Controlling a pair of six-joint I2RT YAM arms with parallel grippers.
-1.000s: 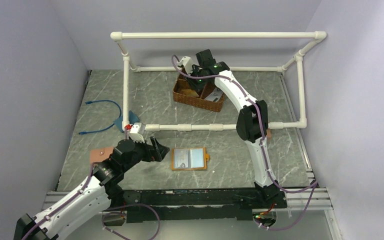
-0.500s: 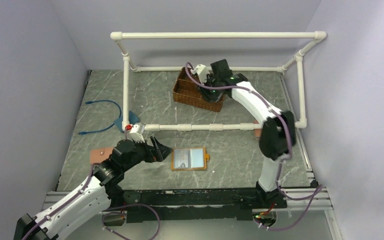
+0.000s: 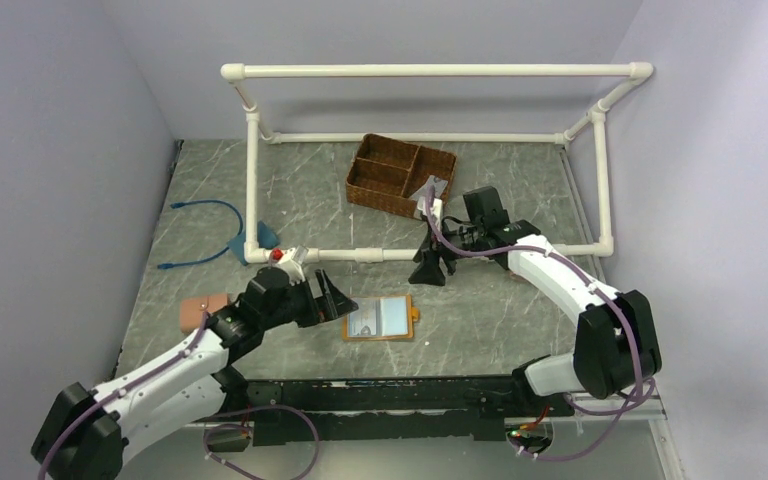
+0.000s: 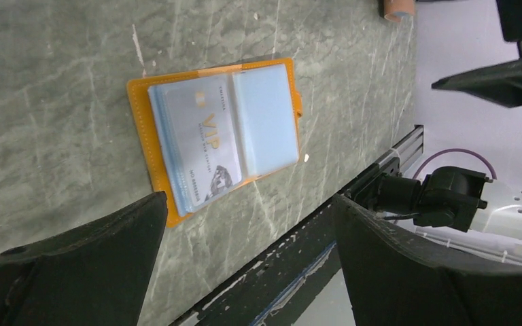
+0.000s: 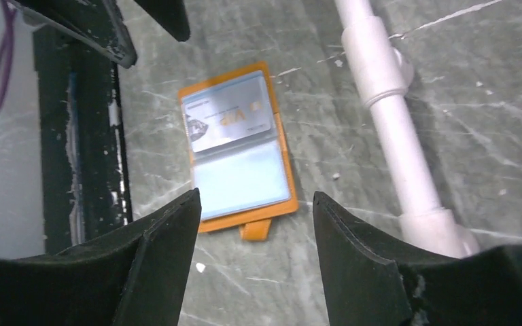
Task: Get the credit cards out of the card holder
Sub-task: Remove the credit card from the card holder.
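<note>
The card holder (image 3: 380, 319) lies open and flat on the grey table (image 3: 210, 170), near the 6 o'clock edge, about in the middle. It is orange on the outside with pale blue pockets inside. Its little snap tab (image 3: 415, 316) sticks out on the 3 o'clock side. One card (image 3: 364, 320) sits in the pocket on the 9 o'clock half, and in the left wrist view the letters VIP show on this card (image 4: 200, 146). The other pocket looks bare. The left gripper (image 3: 332, 298) is at 9 o'clock from the card holder, just beside it but not touching. Its jaws are spread wide with nothing in them, and the left wrist view shows the card holder (image 4: 217, 136) ahead, between the two dark fingers (image 4: 75, 265). The right gripper (image 3: 430, 270) hangs over the table at 1 o'clock from the card holder, close to the white pipe (image 3: 380, 254). Its jaws are apart too and hold nothing. A brown basket (image 3: 390, 205) stands at 12 o'clock, well apart, and a pale card (image 3: 430, 188) lies in its 3 o'clock part. A pinkish-brown wallet (image 3: 203, 307) lies at 9 o'clock behind the left arm. A blue cable (image 3: 205, 205) curls at 10 o'clock.
</note>
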